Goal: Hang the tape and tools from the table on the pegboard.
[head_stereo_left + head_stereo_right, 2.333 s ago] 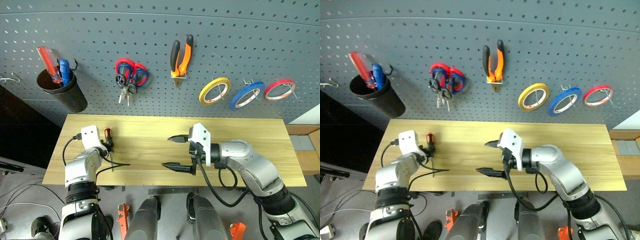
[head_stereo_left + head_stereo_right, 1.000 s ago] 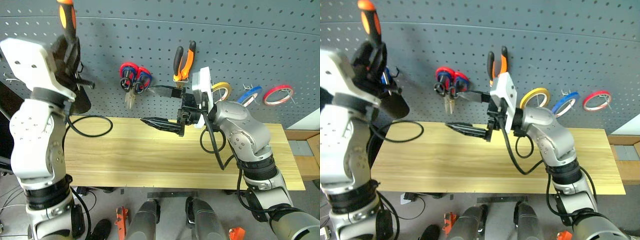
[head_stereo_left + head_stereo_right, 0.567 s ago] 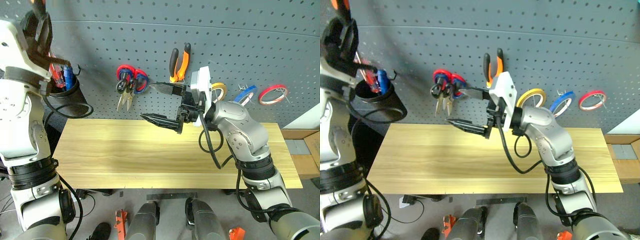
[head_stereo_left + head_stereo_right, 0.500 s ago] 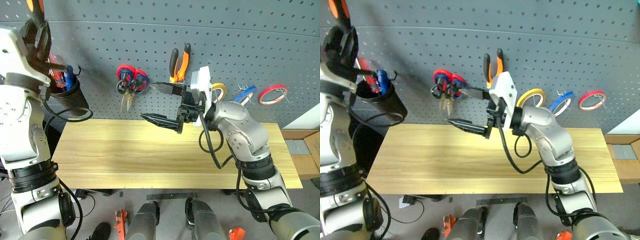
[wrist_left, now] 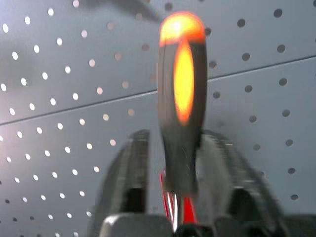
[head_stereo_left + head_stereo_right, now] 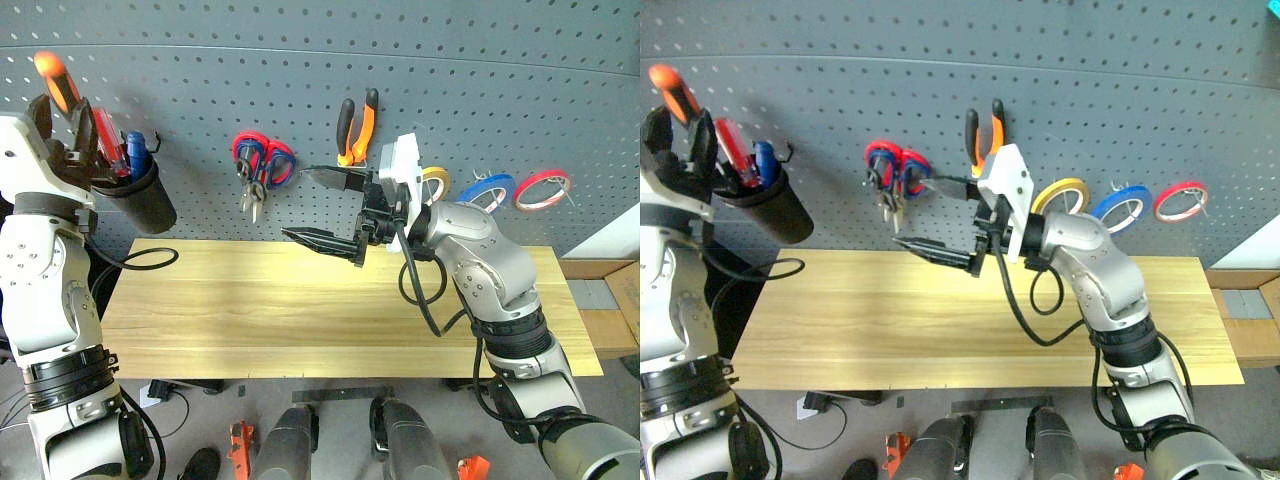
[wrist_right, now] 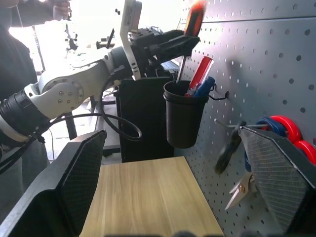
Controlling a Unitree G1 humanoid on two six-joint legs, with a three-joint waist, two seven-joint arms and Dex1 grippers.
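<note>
Left wrist view puts the screwdriver (image 5: 181,98) dead centre: its orange-and-black handle stands upright between the left gripper's (image 5: 180,195) two fingers, with the pegboard (image 5: 59,74) close behind. From that view the fingers look parted a little off the handle, though the blur makes it hard to say whether they are pinching it or letting go, so I cannot tell. From the head camera the screwdriver (image 6: 52,82) sits over the black cup (image 6: 135,200) hung at the board's left end, its tip apparently down inside with the red and blue screwdrivers (image 6: 112,150).

So the step in hand looks like dropping the last tool into the cup. The pliers (image 6: 357,122), red-and-blue scissors (image 6: 252,185) and blue tape (image 6: 487,190) already hang on the board, and the table (image 6: 300,310) is bare. The next move, I'd judge, is to free the handle and draw the left hand straight back without tipping the cup.

Right wrist view gives the side-on angle the head camera lacks: the shaft (image 7: 181,69) running down into the cup's mouth. It also shows its own right gripper (image 7: 173,182) spread wide and empty, idle above the table near the scissors.
</note>
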